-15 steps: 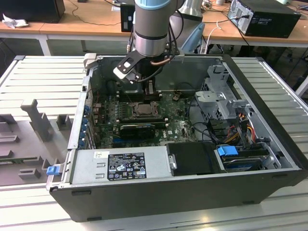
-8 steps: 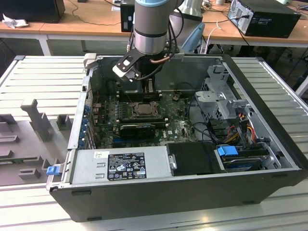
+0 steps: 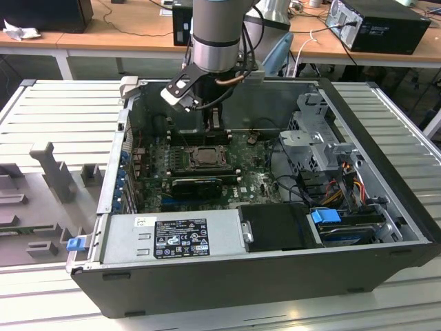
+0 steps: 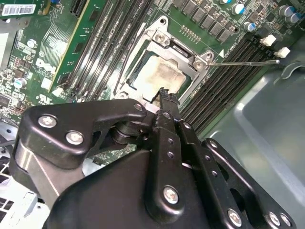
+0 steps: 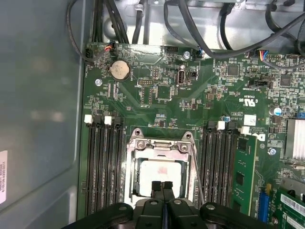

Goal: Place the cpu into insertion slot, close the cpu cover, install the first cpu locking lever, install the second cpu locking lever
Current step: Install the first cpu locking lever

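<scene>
On a ribbed metal desk (image 3: 48, 110) in a workshop, an open computer case (image 3: 275, 279) is lying flat, exposing its green board (image 5: 157, 90) to the arm (image 3: 217, 34). The hand (image 5: 161, 187), fingers pressed together and empty, is hovering over the cover (image 5: 162, 144), seemingly ready to press. The chip (image 5: 159, 171) is sitting in its socket, framed by that cover.

The exterior view looks steeply down from outside the open computer case (image 3: 275, 276), taking in all of it, while both wrist views hang close over its motherboard (image 5: 162, 95) (image 4: 43, 62), looking past the hand (image 5: 162, 185) (image 4: 164, 94) at the same cpu (image 5: 159, 172) (image 4: 159, 76) and memory slots (image 5: 100, 162) (image 4: 114, 43)
</scene>
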`<state>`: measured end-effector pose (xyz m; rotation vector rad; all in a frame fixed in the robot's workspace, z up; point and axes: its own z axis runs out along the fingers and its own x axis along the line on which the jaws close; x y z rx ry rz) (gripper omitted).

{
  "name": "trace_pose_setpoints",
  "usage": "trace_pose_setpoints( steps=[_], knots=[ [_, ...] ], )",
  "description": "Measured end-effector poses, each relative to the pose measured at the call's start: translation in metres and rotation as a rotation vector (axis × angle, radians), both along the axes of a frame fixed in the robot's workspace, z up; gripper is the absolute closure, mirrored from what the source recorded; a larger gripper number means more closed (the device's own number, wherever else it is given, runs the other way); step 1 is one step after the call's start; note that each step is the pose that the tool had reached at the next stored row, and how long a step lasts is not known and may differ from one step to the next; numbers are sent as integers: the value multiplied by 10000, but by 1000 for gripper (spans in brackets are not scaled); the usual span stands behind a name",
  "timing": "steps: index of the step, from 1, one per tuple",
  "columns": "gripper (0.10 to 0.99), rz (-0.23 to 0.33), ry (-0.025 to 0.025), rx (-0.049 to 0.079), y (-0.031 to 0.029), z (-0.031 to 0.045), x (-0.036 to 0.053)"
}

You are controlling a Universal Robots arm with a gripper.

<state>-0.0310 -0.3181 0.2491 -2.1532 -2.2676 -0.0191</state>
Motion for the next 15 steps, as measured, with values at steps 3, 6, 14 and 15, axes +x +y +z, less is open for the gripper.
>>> trace_pose_setpoints(
  steps=[3, 6, 14, 15],
  knots=[
    [980, 0, -1, 0, 0, 99, 0],
    [980, 200, -2, 2, 0, 134, 0],
    [980, 2032, -1, 0, 1, 129, 0],
    [980, 2109, -1, 0, 1, 128, 0]
  ],
)
